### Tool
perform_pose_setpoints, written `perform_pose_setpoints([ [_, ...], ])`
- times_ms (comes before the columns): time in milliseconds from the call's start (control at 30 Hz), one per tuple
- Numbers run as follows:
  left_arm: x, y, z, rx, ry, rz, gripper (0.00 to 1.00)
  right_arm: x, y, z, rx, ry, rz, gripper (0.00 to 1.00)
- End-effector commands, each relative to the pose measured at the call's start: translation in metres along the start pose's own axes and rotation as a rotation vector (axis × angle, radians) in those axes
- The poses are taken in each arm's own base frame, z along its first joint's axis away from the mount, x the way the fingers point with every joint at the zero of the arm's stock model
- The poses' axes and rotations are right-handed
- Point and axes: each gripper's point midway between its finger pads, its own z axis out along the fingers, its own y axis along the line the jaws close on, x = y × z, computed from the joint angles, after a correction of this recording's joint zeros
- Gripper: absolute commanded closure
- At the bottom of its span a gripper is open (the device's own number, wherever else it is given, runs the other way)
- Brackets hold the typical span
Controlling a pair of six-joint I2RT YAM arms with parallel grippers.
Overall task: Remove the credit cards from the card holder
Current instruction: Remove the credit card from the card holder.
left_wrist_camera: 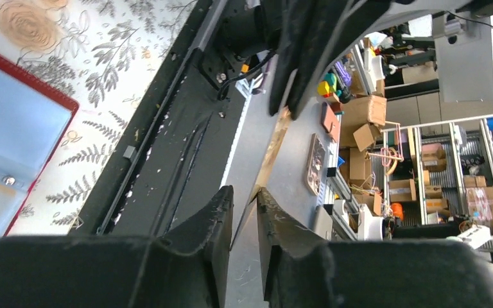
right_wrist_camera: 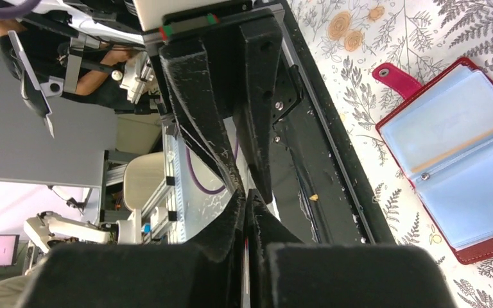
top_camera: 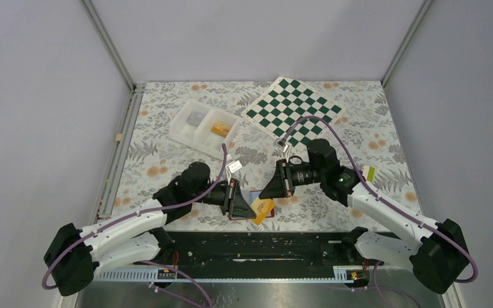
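Observation:
The card holder (top_camera: 255, 196) is a red wallet lying open near the table's front edge, pale blue inside. It shows in the right wrist view (right_wrist_camera: 456, 167) with its red tab (right_wrist_camera: 395, 77) and an orange card edge (right_wrist_camera: 462, 144) in a pocket. In the left wrist view only its corner (left_wrist_camera: 13, 141) shows. An orange-yellow credit card (top_camera: 264, 206) is held in the air between both grippers. My right gripper (right_wrist_camera: 247, 196) is shut on one end of it. My left gripper (left_wrist_camera: 244, 192) has its jaws a little apart around the other end of the card (left_wrist_camera: 273, 151), which touches only one finger.
A white two-compartment tray (top_camera: 203, 125) stands at the back left with small items in it. A green and white chessboard (top_camera: 293, 106) lies at the back right. The black base rail (top_camera: 263, 247) runs along the near edge just below the grippers.

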Motion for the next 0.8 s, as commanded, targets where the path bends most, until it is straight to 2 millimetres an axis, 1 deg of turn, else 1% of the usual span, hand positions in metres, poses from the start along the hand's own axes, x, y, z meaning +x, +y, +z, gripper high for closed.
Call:
perform_pose_setpoints([
  [0,-0.021,0.005,-0.006,-0.079,-0.105,0.004,0.78,-0.02,0.01,-0.002,-0.01,-0.106,-0.006,1.0],
  [33,-0.027,0.007,-0.01,-0.093,-0.139,-0.011,0.74,-0.023,0.009,-0.002,-0.001,-0.131,0.014,1.0],
  [100,-0.044,0.012,-0.02,-0.125,-0.232,-0.048,0.6,-0.029,0.004,-0.004,0.027,-0.198,0.051,1.0],
  [167,-0.063,0.02,-0.034,-0.163,-0.372,-0.1,0.54,-0.038,-0.004,-0.007,0.063,-0.289,0.1,1.0],
  [200,-0.071,0.019,-0.039,-0.154,-0.439,-0.121,0.51,-0.042,-0.008,-0.009,0.072,-0.342,0.136,1.0],
  [267,-0.082,0.015,-0.049,-0.132,-0.543,-0.126,0.45,-0.058,-0.014,-0.016,0.074,-0.491,0.217,1.0],
  [300,-0.086,0.012,-0.051,-0.116,-0.58,-0.119,0.43,-0.063,-0.02,-0.019,0.083,-0.559,0.243,1.0],
  [367,-0.093,0.014,-0.055,-0.105,-0.654,-0.132,0.42,-0.077,-0.032,-0.032,0.074,-0.724,0.35,1.0],
  [433,-0.098,0.019,-0.059,-0.088,-0.726,-0.164,0.42,-0.088,-0.042,-0.045,0.077,-0.863,0.386,1.0],
  [533,-0.106,0.024,-0.059,-0.047,-0.813,-0.2,0.41,-0.1,-0.057,-0.062,0.129,-1.008,0.43,1.0],
  [600,-0.108,0.026,-0.052,-0.052,-0.825,-0.202,0.4,-0.107,-0.056,-0.067,0.128,-1.051,0.432,1.0],
  [633,-0.111,0.024,-0.049,-0.052,-0.819,-0.197,0.4,-0.109,-0.056,-0.068,0.129,-1.059,0.433,1.0],
  [700,-0.116,0.017,-0.042,-0.025,-0.817,-0.182,0.4,-0.111,-0.056,-0.068,0.128,-1.064,0.443,1.0],
  [767,-0.12,0.015,-0.039,-0.008,-0.822,-0.183,0.39,-0.11,-0.054,-0.063,0.113,-1.041,0.453,1.0],
])
